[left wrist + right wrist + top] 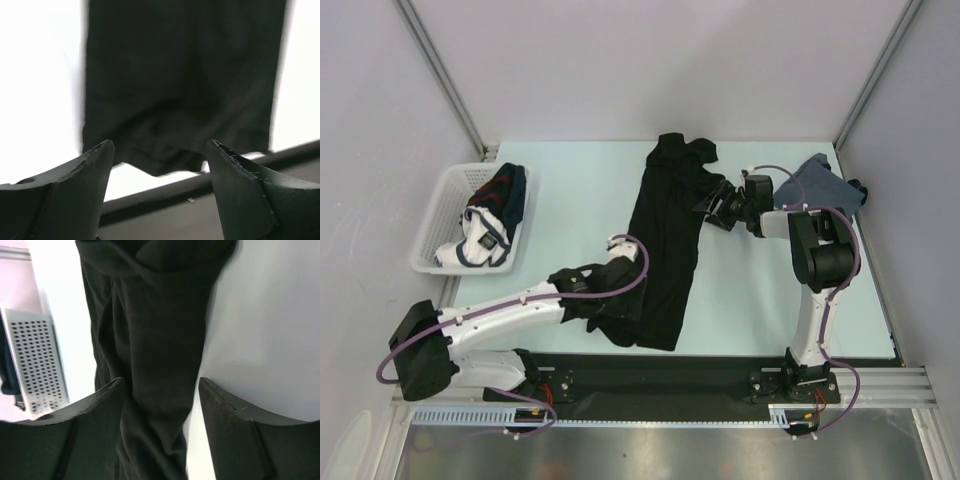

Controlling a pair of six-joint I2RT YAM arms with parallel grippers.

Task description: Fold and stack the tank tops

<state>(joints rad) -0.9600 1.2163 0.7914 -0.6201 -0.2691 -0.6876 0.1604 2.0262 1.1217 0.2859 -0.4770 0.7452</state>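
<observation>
The black tank top (665, 240) lies lengthwise on our worktop (570, 200). Our left end effector (160, 142) stands released at its near hem; the right end effector (161, 380), likewise released, straddles its bunched cloth.

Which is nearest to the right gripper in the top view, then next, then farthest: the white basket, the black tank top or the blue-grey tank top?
1. The black tank top, mid-table, lies right at the right gripper.
2. The blue-grey tank top, in the far right corner, lies behind that arm.
3. The white basket, at the table's left edge, sits beyond the black top.
</observation>
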